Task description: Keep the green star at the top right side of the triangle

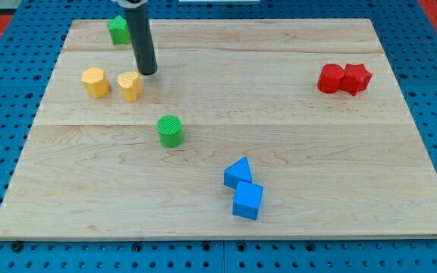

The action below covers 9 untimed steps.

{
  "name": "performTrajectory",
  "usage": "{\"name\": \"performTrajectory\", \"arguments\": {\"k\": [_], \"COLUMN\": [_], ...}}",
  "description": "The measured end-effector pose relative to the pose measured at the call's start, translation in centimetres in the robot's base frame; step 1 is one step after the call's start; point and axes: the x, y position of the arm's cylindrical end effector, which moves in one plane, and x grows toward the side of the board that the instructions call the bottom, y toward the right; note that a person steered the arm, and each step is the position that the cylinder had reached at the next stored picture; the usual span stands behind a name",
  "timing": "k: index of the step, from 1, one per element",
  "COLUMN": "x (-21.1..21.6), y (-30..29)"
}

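Note:
The green star (117, 29) lies near the board's top left corner, partly hidden behind my rod. The blue triangle (237, 173) lies low in the middle of the board, touching a blue cube (248, 201) just below it. My tip (149, 73) rests on the board just right of and above a yellow block (130, 86), touching or nearly touching it. The tip is below and right of the green star and far up and left of the triangle.
A yellow hexagon (95, 82) sits left of the yellow block. A green cylinder (171, 130) stands between the tip and the triangle. A red cylinder (330, 78) and a red star (356, 78) touch at the right. The wooden board (340, 197) lies on a blue pegboard.

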Motion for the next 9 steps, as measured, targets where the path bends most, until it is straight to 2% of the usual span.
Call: {"name": "performTrajectory", "arguments": {"k": [3, 5, 6, 7, 8, 9], "x": [-1.0, -8.7, -11.9, -9.9, -5.7, 2.2], "y": [-11.8, -11.8, -9.0, 2.2, 13.8, 14.3]}}
